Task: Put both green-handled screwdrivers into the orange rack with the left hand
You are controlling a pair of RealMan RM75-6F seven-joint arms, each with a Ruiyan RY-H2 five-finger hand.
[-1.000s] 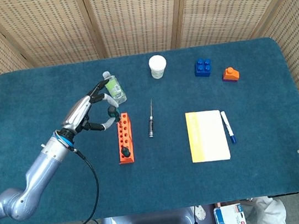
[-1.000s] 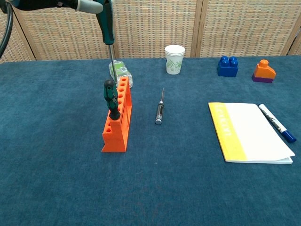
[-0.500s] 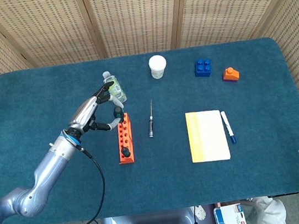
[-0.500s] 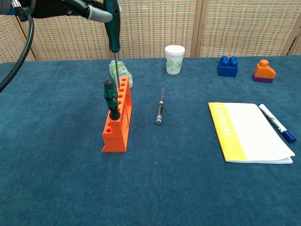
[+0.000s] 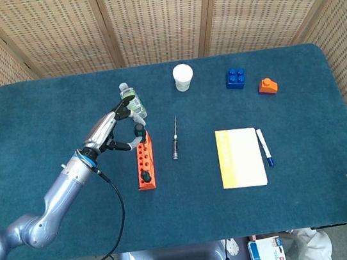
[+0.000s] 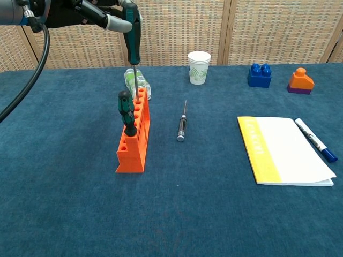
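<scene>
No words, numbers or brand names can be read in either view. The small box [image 5: 267, 253] below the counter's [image 5: 42, 116] front edge has a printed label too small to make out. The paper cup [image 6: 199, 67] carries only a faint green pattern, not lettering.

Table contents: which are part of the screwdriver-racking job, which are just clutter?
In the job:
- orange rack
- green-handled screwdriver in the rack
- second green-handled screwdriver, held upright over the rack's far end by the left hand

Lying about:
- small grey screwdriver
- paper cup
- plastic bottle
- blue block
- orange block
- notebook
- marker
</scene>
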